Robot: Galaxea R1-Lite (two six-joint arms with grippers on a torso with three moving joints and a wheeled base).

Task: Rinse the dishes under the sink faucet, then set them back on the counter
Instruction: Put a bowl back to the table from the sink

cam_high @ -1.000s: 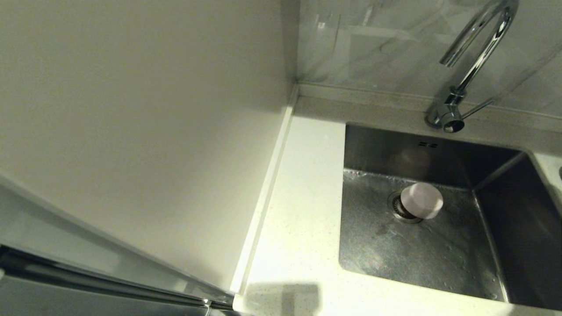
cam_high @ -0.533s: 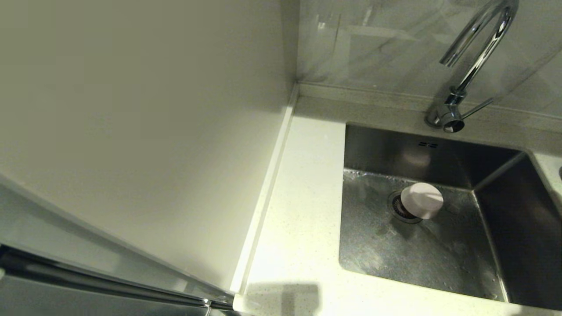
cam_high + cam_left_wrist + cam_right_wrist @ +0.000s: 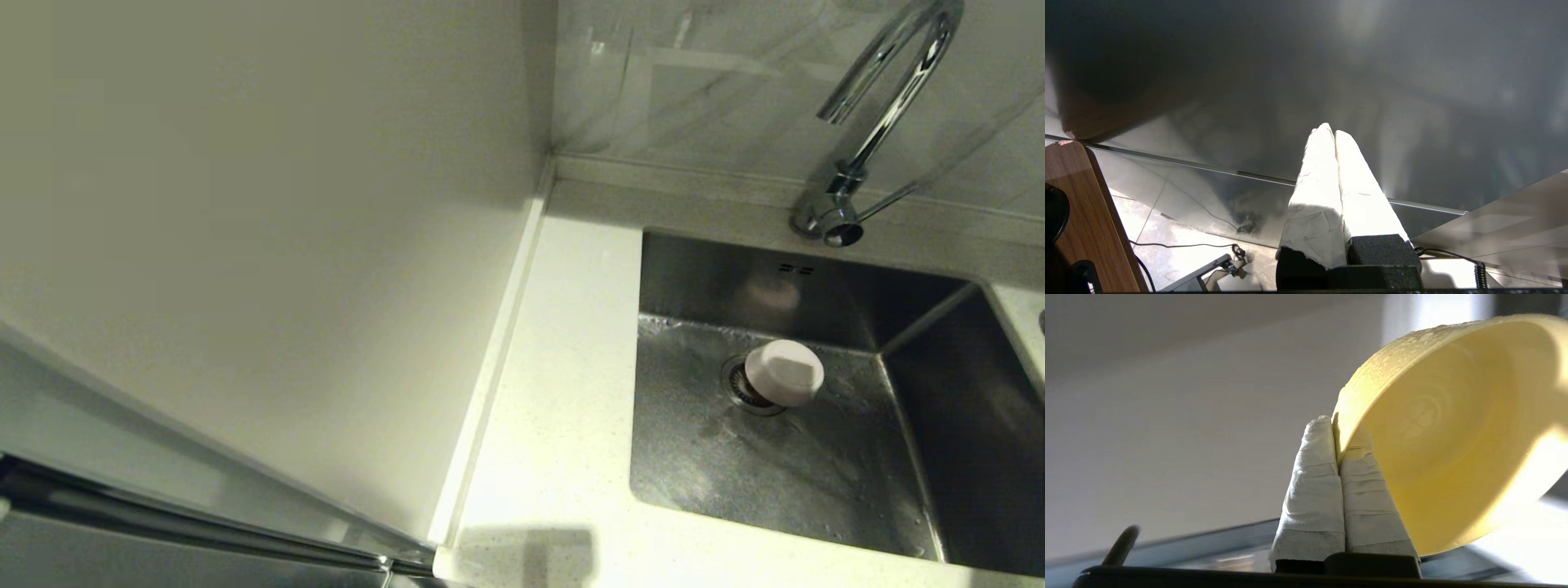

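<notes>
While wet, yellow bowl hangs pinched.

Pale pink bowl upside down on the sink floor, half covering the round drain near the back wall below the chrome faucet; wet yellow bowl tipped on edge, rim pinched; white speckled counter along the sink's left edge.
</notes>
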